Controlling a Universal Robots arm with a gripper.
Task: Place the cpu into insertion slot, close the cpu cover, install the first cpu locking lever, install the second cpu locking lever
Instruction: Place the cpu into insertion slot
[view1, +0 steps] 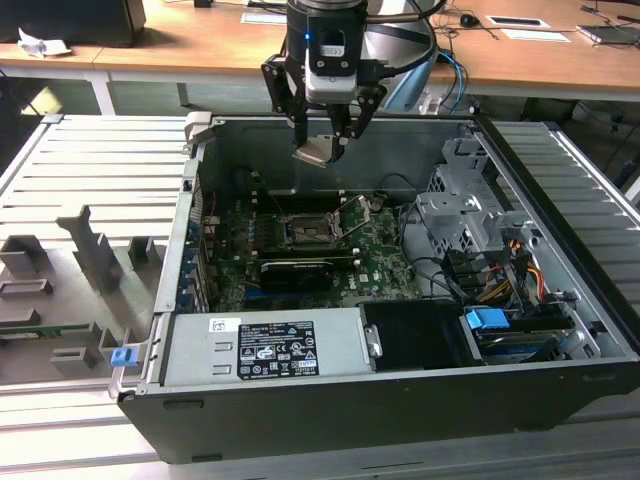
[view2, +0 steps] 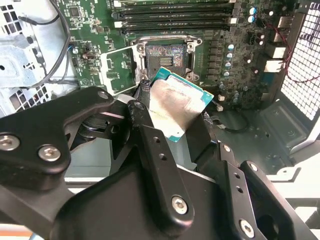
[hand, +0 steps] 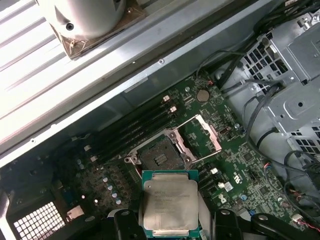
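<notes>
My gripper (view1: 320, 140) hangs above the open computer case, shut on the cpu (view1: 317, 151), a small square chip with a pale metal face. In the second wrist view the cpu (view2: 177, 107) (hand: 170, 202) sits tilted between the black fingers (view2: 150, 145), well above the green board. Below it the insertion slot (view1: 305, 232) (view2: 167, 57) (hand: 159, 157) lies bare, showing its dark centre. The cpu cover (hand: 202, 137) (view2: 119, 70), a thin silver frame, stands flipped open beside the slot.
A long black card (view1: 295, 272) lies just in front of the slot and memory sticks (view2: 175, 15) behind it. A silver power supply (view1: 265, 350) fills the case front. A drive cage (view1: 470, 215) with cables stands on the exterior view's right, a grey fixture tray (view1: 80, 270) on its left.
</notes>
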